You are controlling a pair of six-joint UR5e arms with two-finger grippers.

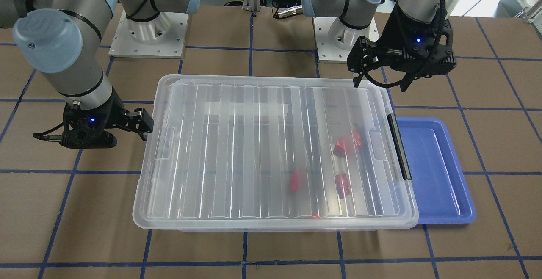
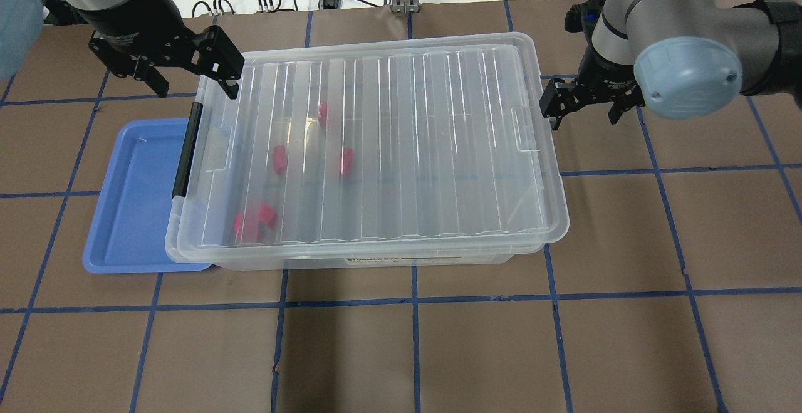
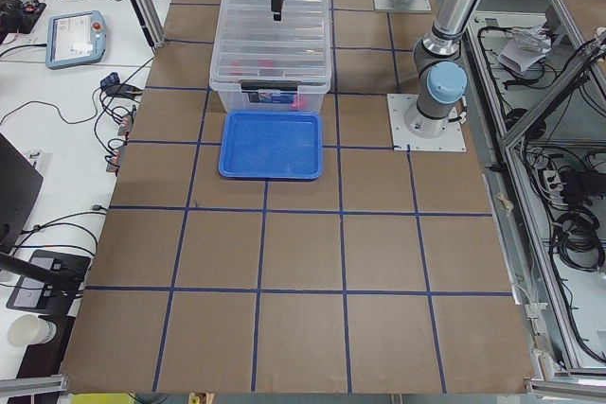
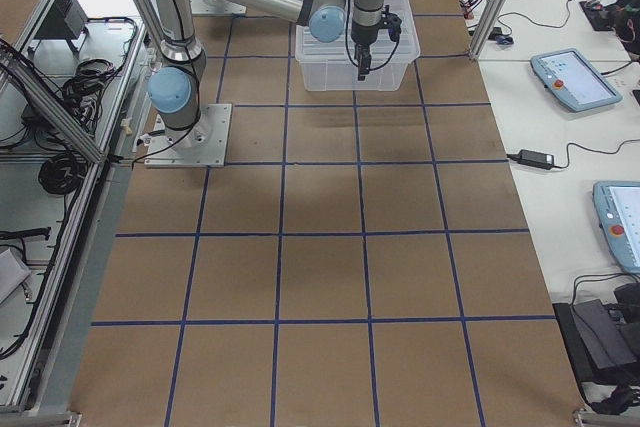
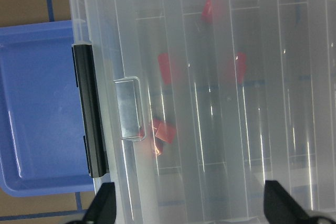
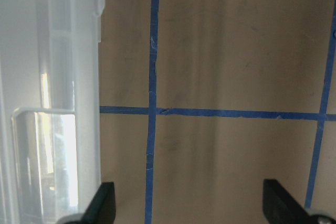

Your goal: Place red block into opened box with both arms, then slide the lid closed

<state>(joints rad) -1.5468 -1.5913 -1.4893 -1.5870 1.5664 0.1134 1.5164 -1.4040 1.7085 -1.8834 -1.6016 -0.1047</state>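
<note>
The clear box stands mid-table with the ribbed clear lid lying flat over its whole top. Several red blocks lie inside under the lid, near the end with the black bar; they also show in the front view and the left wrist view. My left gripper hangs open above the bar-end far corner, holding nothing. My right gripper is open just outside the opposite short end, over bare table, apart from the box.
A blue tray lies against the box's bar end, partly tucked under its rim, with nothing in it. Brown table with blue tape grid stretches wide in front. Arm bases stand behind the box.
</note>
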